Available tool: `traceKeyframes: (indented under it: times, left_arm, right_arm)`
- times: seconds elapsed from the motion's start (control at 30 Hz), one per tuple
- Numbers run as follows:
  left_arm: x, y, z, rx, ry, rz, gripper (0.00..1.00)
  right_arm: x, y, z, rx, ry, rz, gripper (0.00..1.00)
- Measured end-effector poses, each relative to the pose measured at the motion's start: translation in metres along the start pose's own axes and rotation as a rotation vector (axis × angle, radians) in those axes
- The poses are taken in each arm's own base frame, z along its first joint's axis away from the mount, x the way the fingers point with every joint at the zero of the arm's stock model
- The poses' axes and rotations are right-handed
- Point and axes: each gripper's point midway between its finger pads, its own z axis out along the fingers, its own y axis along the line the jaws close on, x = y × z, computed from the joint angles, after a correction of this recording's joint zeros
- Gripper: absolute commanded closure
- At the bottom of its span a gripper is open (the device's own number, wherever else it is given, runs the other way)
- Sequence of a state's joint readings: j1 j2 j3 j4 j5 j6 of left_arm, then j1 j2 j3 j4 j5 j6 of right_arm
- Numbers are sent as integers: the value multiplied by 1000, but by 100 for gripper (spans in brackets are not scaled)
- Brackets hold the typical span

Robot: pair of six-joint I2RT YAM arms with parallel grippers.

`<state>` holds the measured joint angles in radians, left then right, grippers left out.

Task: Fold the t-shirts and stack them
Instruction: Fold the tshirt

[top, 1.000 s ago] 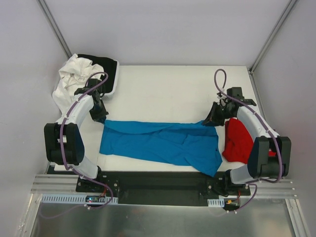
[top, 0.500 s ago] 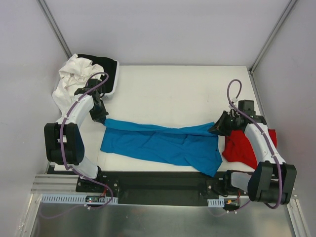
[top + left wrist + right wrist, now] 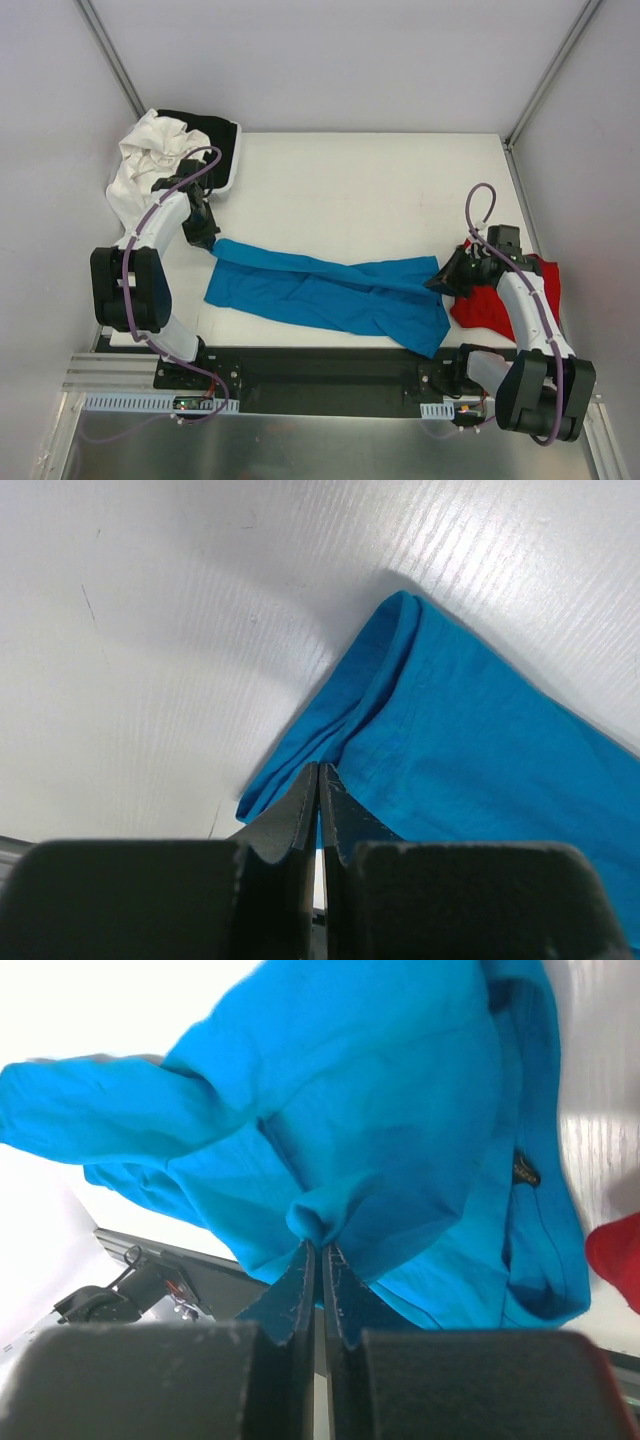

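**Both claws hold the turquoise t-shirt (image 3: 330, 297)**

It lies stretched across the near part of the white bench (image 3: 360, 190). The left claw (image 3: 207, 240) grips its far left corner, with the jaws pressed together. The right claw (image 3: 441, 279) is closed tight on a bunch of fabric at its right end. The red t-shirt (image 3: 480, 303) lies crumpled just beside that end, partly under the right arm (image 3: 527, 300).

Turquoise t-shirt (image 3: 330, 292) stretched lengthwise across table's near side, crumpled red t-shirt (image 3: 490, 300) touching its right end
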<state>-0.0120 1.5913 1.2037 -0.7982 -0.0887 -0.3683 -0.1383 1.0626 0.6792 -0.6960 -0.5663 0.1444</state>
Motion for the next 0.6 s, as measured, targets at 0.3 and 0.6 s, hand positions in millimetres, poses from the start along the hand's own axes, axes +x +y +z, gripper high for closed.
traceKeyframes:
  times: [0.3, 0.6]
  left_arm:
    - [11, 4, 6, -12, 31, 16, 100]
    - [14, 5, 8, -10, 40, 21, 1]
  right_arm:
    - [15, -7, 0, 6, 5, -3, 99]
    - [20, -14, 3, 25, 26, 2, 2]
